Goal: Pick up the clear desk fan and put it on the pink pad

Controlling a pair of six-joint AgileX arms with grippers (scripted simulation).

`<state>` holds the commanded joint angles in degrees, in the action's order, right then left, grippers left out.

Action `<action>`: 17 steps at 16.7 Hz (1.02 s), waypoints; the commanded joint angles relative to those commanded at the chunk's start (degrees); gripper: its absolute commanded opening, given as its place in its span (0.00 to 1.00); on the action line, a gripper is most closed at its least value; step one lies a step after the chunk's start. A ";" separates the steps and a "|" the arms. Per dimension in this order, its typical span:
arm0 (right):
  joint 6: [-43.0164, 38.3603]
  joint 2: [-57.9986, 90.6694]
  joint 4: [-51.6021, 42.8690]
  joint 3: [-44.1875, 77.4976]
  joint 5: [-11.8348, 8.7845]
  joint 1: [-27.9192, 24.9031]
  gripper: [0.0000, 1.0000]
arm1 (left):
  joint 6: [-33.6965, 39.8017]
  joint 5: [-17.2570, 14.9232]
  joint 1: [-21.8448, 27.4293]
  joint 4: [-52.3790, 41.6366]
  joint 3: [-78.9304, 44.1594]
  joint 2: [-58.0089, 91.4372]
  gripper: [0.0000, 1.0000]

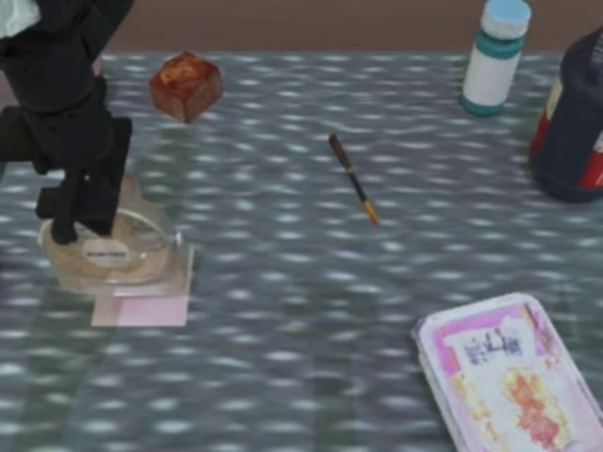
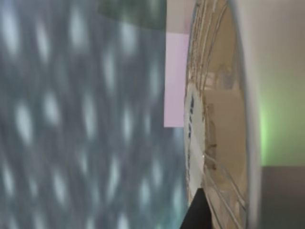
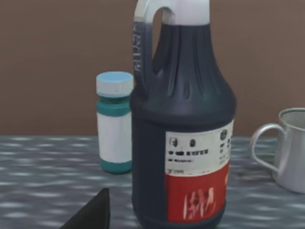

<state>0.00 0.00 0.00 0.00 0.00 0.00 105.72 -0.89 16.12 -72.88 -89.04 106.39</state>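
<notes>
The clear desk fan point(image 1: 113, 250) is a glassy ring with a tan inside and a whitish hub, at the table's left. It lies tilted, and its base overlaps the top edge of the pink pad point(image 1: 141, 309). My left gripper point(image 1: 80, 221) comes down from the top left corner and is shut on the fan's rim. In the left wrist view the fan point(image 2: 214, 119) fills the right of the frame, with the pad point(image 2: 175, 81) just beyond it and one dark fingertip point(image 2: 198, 212) against its face. Only a dark edge of my right gripper point(image 3: 93, 214) shows, parked off the top view.
A red-brown block point(image 1: 186, 85) sits behind the fan. A thin brown stick point(image 1: 353, 179) lies mid-table. A white bottle with a light blue cap point(image 1: 495, 56) and a dark jug point(image 1: 570, 122) stand at the back right, beside a metal mug point(image 3: 288, 148). A pink printed box point(image 1: 513, 377) lies front right.
</notes>
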 joint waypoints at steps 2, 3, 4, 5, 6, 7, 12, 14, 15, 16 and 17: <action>0.00 0.00 0.00 0.00 0.00 0.00 1.00 | 0.00 0.00 0.00 0.00 0.00 0.00 0.08; 0.00 0.00 0.00 0.00 0.00 0.00 1.00 | 0.00 0.00 0.00 0.00 0.00 0.00 0.15; 0.00 0.00 0.00 0.00 0.00 0.00 1.00 | 0.00 0.00 0.00 0.00 0.00 0.00 0.23; 0.00 0.00 0.00 0.00 0.00 0.00 1.00 | 0.00 0.00 0.00 0.00 0.00 0.00 0.30; 0.00 0.00 0.00 0.00 0.00 0.00 1.00 | 0.00 0.00 0.00 0.00 0.00 0.00 0.38; 0.00 0.00 0.00 0.00 0.00 0.00 1.00 | 0.00 0.00 0.00 0.00 0.00 0.00 0.45; 0.00 0.00 0.00 0.00 0.00 0.00 1.00 | 0.00 0.00 0.00 0.00 0.00 0.00 0.83; 0.00 0.00 0.00 0.00 0.00 0.00 1.00 | 0.00 0.00 0.00 0.00 0.00 0.00 0.98; 0.00 0.00 0.00 0.00 0.00 0.00 1.00 | 0.00 0.00 0.00 0.00 0.00 0.00 1.00; 0.00 0.00 0.00 0.00 0.00 0.00 1.00 | 0.00 0.00 0.00 0.00 0.00 0.00 1.00; 0.00 0.00 0.00 0.00 0.00 0.00 1.00 | 0.00 0.00 0.00 0.00 0.00 0.00 1.00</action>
<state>0.00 0.00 0.00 0.00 0.00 0.00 105.72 -0.89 16.12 -72.88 -89.04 106.39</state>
